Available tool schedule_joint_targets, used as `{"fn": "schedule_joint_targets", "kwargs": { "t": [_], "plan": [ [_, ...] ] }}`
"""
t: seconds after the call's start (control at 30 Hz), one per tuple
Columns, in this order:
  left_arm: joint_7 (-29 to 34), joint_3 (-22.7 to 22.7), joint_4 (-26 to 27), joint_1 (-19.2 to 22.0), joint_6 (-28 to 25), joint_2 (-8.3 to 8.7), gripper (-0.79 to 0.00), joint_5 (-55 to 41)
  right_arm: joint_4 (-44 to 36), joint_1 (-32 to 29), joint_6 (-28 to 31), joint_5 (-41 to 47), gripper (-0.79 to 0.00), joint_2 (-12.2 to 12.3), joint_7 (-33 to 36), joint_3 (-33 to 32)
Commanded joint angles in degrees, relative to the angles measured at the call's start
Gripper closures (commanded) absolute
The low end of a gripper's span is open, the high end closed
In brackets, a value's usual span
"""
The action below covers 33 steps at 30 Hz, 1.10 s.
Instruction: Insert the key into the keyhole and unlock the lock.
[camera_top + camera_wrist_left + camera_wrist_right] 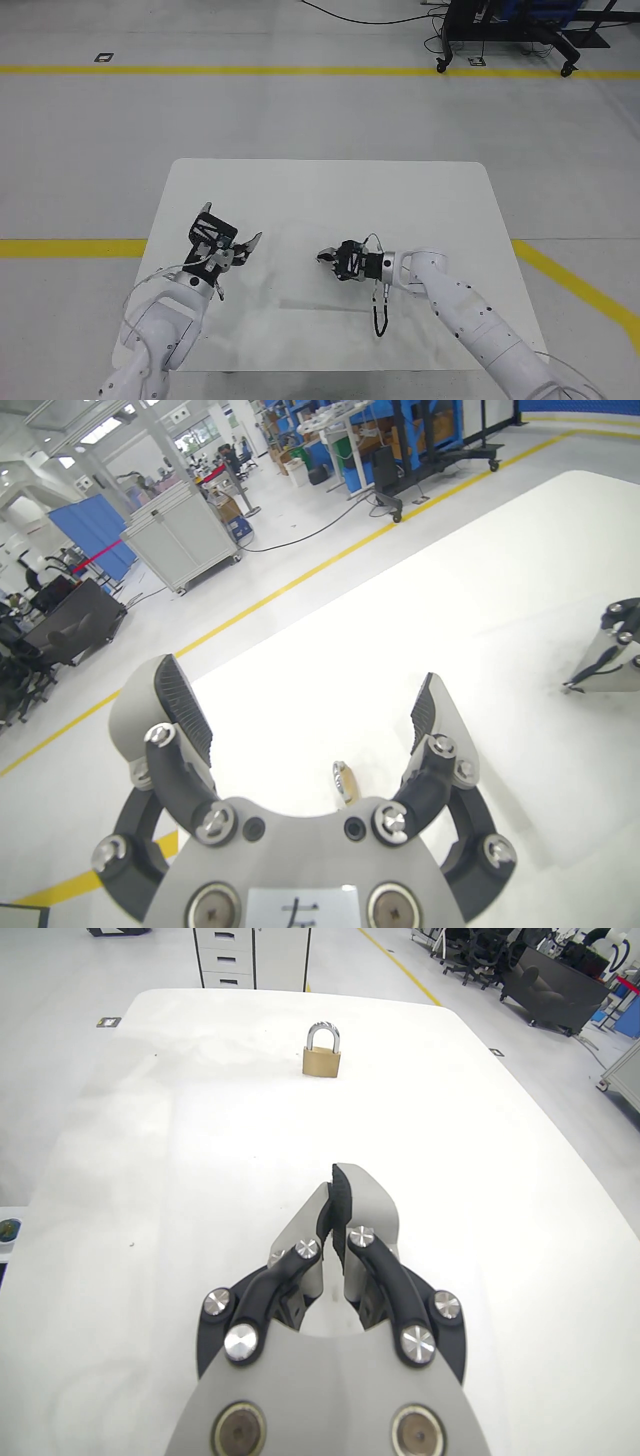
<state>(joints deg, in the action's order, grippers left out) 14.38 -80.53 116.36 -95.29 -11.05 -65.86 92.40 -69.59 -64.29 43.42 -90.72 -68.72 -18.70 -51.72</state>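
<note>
- Because the padlock (321, 1059) is a solid brass block with a steel shackle (324, 1034), I judge it dense for its size, rigid and not at all fragile. Its smooth flat faces look slippery.
- It stands upright on the white bench (400, 190), shackle up. It is well apart from the right claw (334, 1180), straight ahead of it, and just below the spread of the left claw (300, 677).
- The best hold is probably across the two broad brass faces. The rounded polished shackle would likely twist in a grip.
- The left claw is released, its jaws wide, and its ribbed black rubber pads (185, 700) should bite well on bare metal.
- The right claw is clenched, pad against pad. I cannot make out a key between the pads or anywhere on the bench.
- No keyhole shows. It is probably in the base the padlock rests on, so the body would need lifting or tipping.
- A key would be thin, light and stiff, and likely to pivot if pinched only at its edge.
</note>
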Motion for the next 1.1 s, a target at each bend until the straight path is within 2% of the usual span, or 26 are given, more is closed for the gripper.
{"fn": "schedule_joint_targets", "kwargs": {
  "t": [0.0,0.2,0.3,0.53,0.87,1.0,1.07],
  "plan": [
    [1.6,2.6,-0.7,1.7,-1.1,-0.18,-0.785,0.8,1.2,0.3,-0.6,-0.6,0.000,-0.1,-1.1,0.3],
    [7.8,10.3,-5.8,7.8,-3.5,-0.96,-0.785,5.6,4.0,1.1,-1.0,-0.3,0.000,-0.1,-3.9,0.2],
    [10.1,14.9,-9.4,10.7,-2.1,-1.55,-0.785,11.6,5.6,1.8,-0.6,0.8,0.000,-0.2,-5.0,0.1],
    [13.3,21.3,-17.1,16.3,-1.7,-3.14,-0.785,11.9,7.7,3.0,-0.3,0.7,0.000,-0.5,-7.3,0.9],
    [15.9,24.8,-23.1,20.1,-0.2,-4.64,-0.785,11.7,10.5,4.2,0.4,2.1,0.000,-0.5,-9.1,0.7],
    [15.2,23.7,-22.2,20.3,1.7,-4.88,-0.785,10.3,10.4,3.8,0.6,2.1,0.000,-0.1,-11.1,-0.3],
    [14.1,22.0,-19.9,19.7,1.7,-4.74,-0.785,8.1,9.8,3.0,0.7,3.1,0.000,0.2,-12.0,-1.2]
  ]
}}
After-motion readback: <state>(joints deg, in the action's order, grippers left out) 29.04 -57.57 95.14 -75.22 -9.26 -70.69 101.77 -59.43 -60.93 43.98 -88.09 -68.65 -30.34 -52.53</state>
